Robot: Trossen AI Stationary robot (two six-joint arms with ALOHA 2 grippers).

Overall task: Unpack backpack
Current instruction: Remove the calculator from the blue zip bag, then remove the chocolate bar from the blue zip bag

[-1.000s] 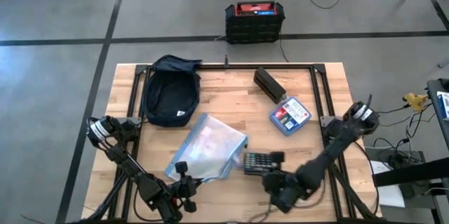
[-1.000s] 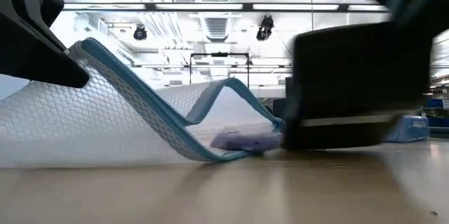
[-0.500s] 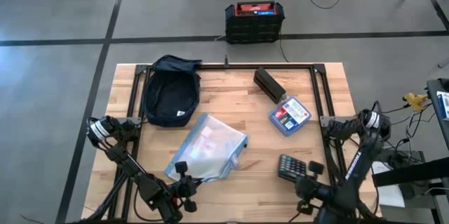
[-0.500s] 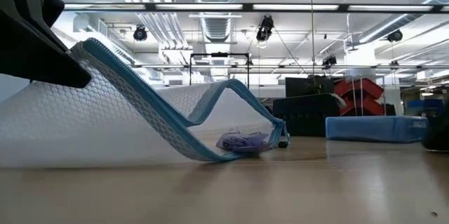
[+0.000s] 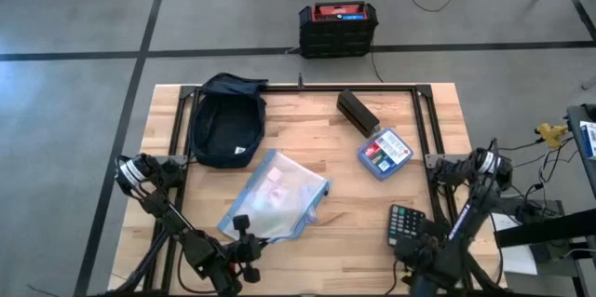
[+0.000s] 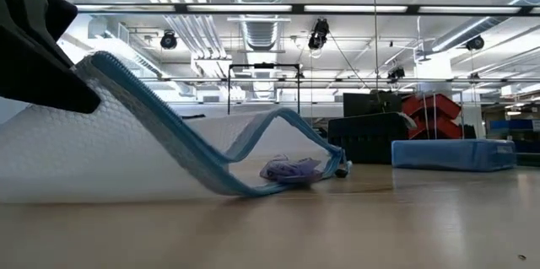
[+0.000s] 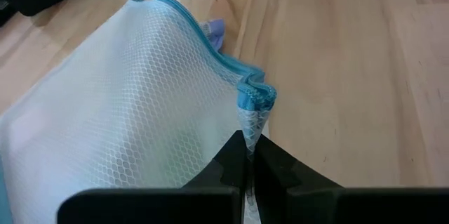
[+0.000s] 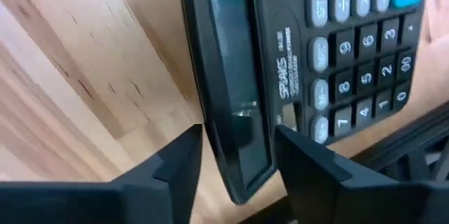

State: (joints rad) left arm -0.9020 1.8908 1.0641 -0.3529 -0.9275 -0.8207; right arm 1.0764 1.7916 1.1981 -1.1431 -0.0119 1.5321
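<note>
The backpack (image 5: 225,120) lies flat on the bench (image 5: 307,148) at its far left corner. Its long axis runs from the far edge toward the near edge, with the small white logo at the near end and the bunched top toward the far rail.

The left gripper (image 7: 247,155) is at the near left of the bench, and its jaws are pressed together on the corner of the mesh zip pouch (image 5: 275,195), so this corner is lifted. The pouch lies in the middle of the bench, apart from the backpack.

The right gripper (image 8: 235,161) is at the near right edge, its jaws spread on both sides of the calculator (image 5: 406,224), around the display end
</note>
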